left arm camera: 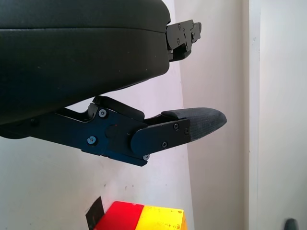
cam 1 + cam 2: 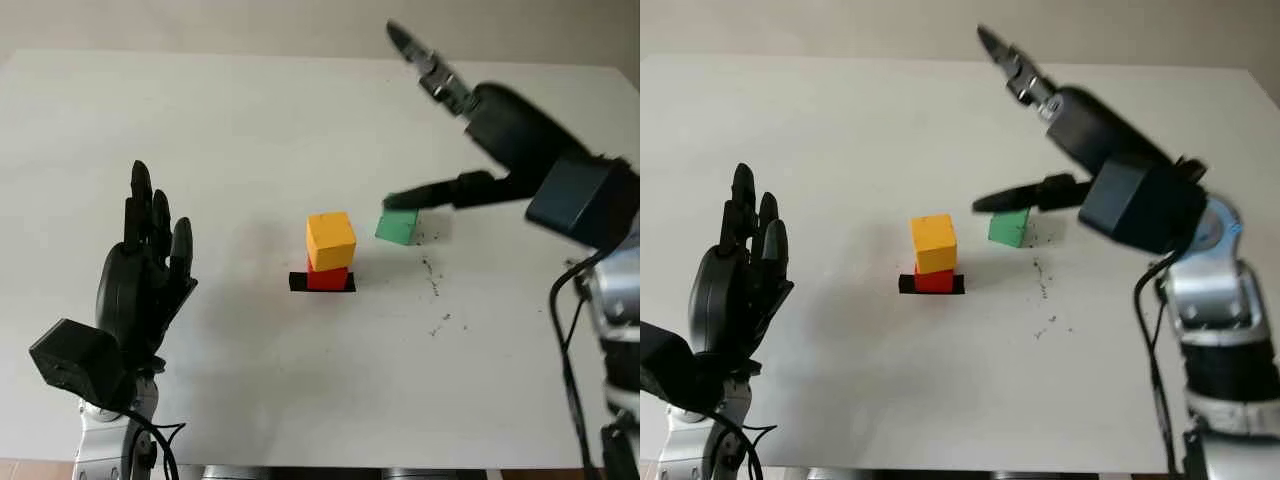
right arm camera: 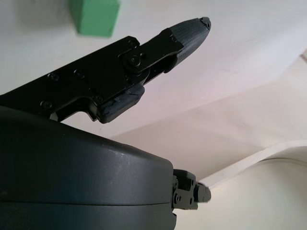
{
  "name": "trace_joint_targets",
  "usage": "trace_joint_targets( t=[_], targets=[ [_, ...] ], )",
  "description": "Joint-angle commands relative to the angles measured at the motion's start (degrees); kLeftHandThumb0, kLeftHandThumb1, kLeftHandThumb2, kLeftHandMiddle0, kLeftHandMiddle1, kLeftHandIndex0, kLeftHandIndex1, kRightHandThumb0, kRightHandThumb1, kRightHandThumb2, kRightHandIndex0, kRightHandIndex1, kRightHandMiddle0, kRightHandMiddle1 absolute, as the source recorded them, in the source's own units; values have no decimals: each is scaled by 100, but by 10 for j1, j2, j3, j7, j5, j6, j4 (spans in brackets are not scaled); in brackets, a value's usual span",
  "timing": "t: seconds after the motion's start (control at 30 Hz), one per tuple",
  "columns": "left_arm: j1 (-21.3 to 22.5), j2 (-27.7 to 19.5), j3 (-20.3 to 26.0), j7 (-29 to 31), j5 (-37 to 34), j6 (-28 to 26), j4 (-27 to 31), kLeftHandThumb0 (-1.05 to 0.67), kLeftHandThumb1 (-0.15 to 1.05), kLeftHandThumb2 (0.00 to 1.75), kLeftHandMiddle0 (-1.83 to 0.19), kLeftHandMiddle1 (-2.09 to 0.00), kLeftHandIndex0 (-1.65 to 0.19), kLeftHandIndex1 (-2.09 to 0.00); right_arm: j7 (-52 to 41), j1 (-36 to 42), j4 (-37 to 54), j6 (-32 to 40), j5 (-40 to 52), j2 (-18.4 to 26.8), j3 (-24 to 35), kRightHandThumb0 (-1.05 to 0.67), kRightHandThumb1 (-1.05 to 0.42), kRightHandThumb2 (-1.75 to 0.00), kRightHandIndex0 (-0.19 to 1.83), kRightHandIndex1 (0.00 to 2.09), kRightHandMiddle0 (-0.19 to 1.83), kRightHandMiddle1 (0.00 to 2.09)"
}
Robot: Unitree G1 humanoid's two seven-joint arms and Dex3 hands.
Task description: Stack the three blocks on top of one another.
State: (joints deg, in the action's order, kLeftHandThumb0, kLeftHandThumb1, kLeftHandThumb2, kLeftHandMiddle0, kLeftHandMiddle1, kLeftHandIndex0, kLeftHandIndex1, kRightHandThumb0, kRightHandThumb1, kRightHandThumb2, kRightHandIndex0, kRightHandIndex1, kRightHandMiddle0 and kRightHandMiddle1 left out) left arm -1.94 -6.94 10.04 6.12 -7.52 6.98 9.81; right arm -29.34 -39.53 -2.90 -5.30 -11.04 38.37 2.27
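Head views: the yellow block [image 2: 330,241] sits on the red block [image 2: 328,277], the pair standing at centre frame on a small black patch [image 2: 297,282] on the white surface [image 2: 250,130]. The yellow one is turned a little off the red one's edges. The green block [image 2: 397,225] stands alone on the surface just right of the stack, apart from it. My right hand [image 2: 440,130] hangs over the green block at upper right, released and holding nothing; one finger points off toward the far edge, the thumb lies well above the block's top. Dark specks [image 2: 436,285] mark the surface below and right of the green block. My left hand [image 2: 145,265] is raised at lower left, released, well apart from the blocks.

Left wrist view: red and yellow blocks at the bottom edge, side by side as turned, black patch beside the red.

Right wrist view: green block at the upper left of the frame, beyond my thumb, nothing gripped.
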Motion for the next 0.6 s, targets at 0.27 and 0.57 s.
trace_joint_targets(
  t=[0.27, 0.57],
  targets=[
    [-1, -1, -1, 8, -3, 10, -3, -62, 105, 65, 18, -5, 19, 0, 23, -105, -202, -188, -210, 102, -126, -60, -80, -6, -9, 7, 24, 21],
    [8, -2, -5, 8, 3, 11, -10, -62, 105, 65, 19, -5, 19, 0, 16, -121, -244, -304, -308, 115, -212, -43, -83, -6, 1, 8, 30, 15]
  ],
)
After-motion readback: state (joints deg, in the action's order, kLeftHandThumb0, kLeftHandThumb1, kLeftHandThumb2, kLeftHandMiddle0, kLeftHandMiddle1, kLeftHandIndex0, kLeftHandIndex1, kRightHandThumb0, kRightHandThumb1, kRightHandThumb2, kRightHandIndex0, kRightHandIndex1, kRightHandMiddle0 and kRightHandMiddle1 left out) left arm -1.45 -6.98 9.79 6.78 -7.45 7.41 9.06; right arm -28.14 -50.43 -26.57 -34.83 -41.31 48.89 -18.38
